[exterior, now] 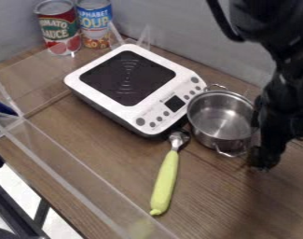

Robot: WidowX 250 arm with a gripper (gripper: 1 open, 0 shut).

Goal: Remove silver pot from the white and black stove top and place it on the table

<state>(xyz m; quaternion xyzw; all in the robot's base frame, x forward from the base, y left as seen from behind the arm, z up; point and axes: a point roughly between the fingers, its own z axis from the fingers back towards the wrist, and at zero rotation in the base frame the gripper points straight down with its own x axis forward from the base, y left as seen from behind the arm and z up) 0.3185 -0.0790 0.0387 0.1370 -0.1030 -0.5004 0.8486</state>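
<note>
The silver pot [224, 119] stands upright and empty on the table [103, 173], just off the front right corner of the stove top [131, 84]. Nothing rests on the stove's black surface. My gripper [265, 159] hangs on the black arm at the pot's right side, pointing steeply down, low over the wood. Its dark fingers are blurred; they appear open with nothing between them, and no part of the pot is held.
A spoon with a yellow-green handle [166, 182] lies in front of the pot, its bowl near the pot's base. Two labelled tin cans [74, 25] stand at the back left. A clear plastic sheet [48, 159] runs along the table's left front.
</note>
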